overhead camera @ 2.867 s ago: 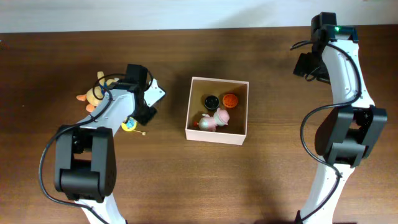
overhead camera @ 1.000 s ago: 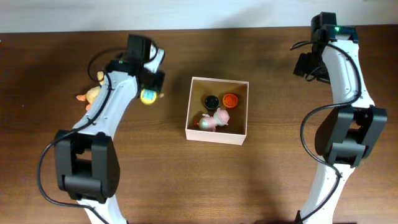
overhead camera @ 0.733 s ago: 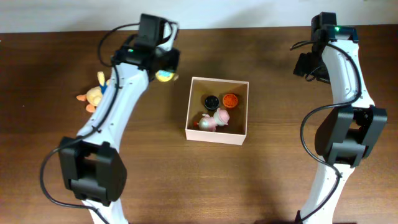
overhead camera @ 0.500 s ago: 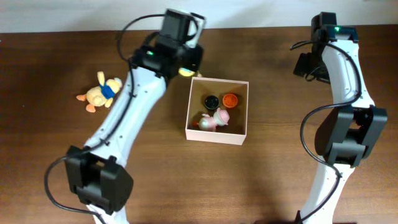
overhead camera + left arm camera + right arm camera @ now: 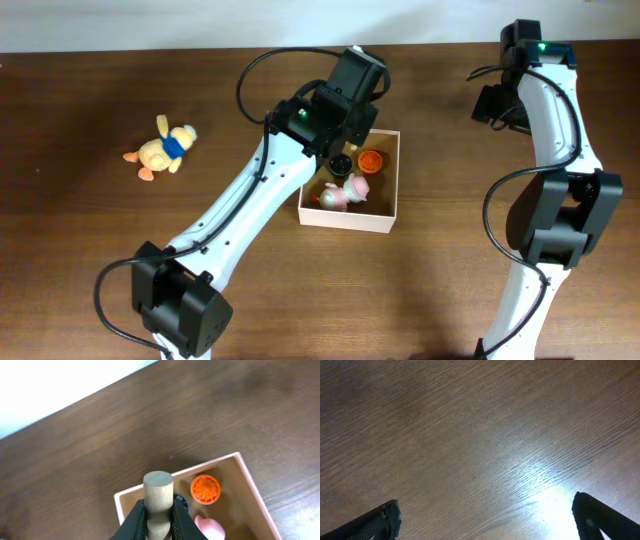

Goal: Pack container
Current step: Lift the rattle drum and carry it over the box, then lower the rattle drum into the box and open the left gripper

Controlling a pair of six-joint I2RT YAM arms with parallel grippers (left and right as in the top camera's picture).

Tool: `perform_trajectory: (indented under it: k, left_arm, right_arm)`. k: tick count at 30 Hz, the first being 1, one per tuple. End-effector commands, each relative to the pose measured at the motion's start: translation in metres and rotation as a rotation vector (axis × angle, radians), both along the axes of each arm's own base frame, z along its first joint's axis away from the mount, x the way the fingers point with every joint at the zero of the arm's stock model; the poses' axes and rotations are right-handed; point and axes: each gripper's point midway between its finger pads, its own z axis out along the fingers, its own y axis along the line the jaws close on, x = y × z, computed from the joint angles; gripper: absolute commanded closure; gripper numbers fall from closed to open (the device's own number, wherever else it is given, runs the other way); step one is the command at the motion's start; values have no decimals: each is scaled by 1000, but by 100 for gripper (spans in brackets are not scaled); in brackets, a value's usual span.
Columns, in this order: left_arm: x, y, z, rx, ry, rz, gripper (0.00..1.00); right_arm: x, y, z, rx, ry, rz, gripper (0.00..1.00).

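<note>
The left gripper (image 5: 158,522) pinches a tan peg (image 5: 158,491) between its black fingers. The peg is a smooth cylinder with a flat round top, standing upright in the grasp. Directly beneath it lies the container (image 5: 215,466), a shallow square box with thin pale walls and a tan cardboard inside. It sits at the middle of the table (image 5: 100,450), and the peg hangs over its far-left corner. On the box floor rest a round orange piece (image 5: 205,488) with a ridged, radiating face, a rounded pink toy (image 5: 207,527) nearer the front, and a small black piece (image 5: 181,501) half hidden behind the gripper fingers. The far-right corner beyond the orange piece and the strip along the right wall lie bare. Dark brown wood grain spreads open on every side of the box. Well off to the left, a yellow plush duck (image 5: 160,148) with a blue band lies on its side, clear of the arm. At the far right edge, the right gripper (image 5: 490,517) hovers with its fingers spread wide over bare, glossy wood, holding nothing.
</note>
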Motion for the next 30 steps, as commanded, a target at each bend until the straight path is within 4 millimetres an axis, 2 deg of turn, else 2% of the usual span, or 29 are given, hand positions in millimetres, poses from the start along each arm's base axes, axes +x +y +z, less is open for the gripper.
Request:
perform_trajectory:
  k: [1,9,18,21,30]
  left_arm:
    - [6,8,-8,2,9,91,98]
    - [11,5,-62,77,101,91,98]
    - [6,10,-105,120,200,138,98]
    - [2,14,-113,127,231,163,98]
    - [-7,22,-118,126,274,220,98]
  right_arm:
    - [0,-2,-1,0,-5,-18,1]
    - [0,-2,-1,0,-5,-18,1]
    - [0,-2,-1,0,-5,-18,1]
    - [0,-2,-1,0,-5,-18,1]
    - [0,-2,-1,0,-5,-18,1]
